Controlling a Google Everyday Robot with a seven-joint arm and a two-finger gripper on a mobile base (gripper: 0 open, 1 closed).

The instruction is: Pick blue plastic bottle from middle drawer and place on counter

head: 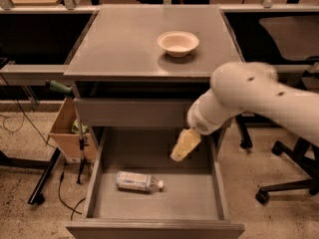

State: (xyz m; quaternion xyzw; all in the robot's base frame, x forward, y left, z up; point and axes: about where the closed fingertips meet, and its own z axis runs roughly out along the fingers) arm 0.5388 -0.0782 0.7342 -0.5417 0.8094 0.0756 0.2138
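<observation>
Grey metal floor of the middle drawer (192, 199) bears the blue plastic bottle (137, 181) on its side, front-left; the gripper (180, 151), poised above the drawer's rear right, opening state not discernible, should shift left, descend and close across the bottle's body.

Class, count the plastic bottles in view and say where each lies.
1. The blue plastic bottle lies on its side in the open middle drawer. The gripper hangs above the drawer, right of the bottle. The arm hides the drawer's far right corner.
</observation>
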